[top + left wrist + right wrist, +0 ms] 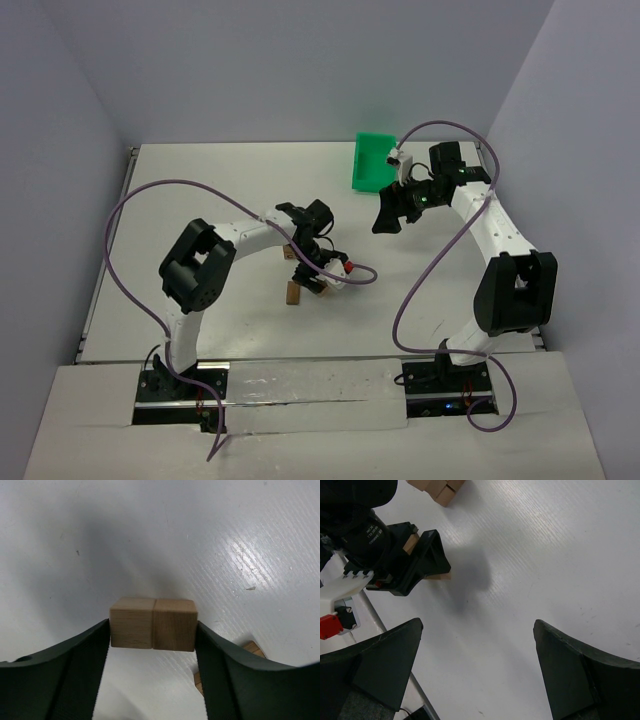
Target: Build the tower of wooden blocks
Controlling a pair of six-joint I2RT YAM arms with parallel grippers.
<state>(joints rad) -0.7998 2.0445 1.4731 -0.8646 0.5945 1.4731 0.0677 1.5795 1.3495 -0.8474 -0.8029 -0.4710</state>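
Two tan wood blocks [175, 624] sit side by side, faces touching, between the fingers of my left gripper [152, 628]. Each black finger presses on an outer face of the pair, so the gripper is shut on them. In the top view the left gripper [306, 264] is at mid-table. More wood blocks [293, 292] stand just to the left of it, and a corner of them shows past the right finger [252, 650]. I cannot tell whether they form a tower. My right gripper [477, 625] hangs open above bare table and holds nothing; it [390, 212] is right of centre.
A green bin [374, 160] stands at the back, right of centre, close behind the right gripper. The left arm's wrist and red-tipped cable [330, 625] lie to the left in the right wrist view. Purple cables loop over the table on both sides.
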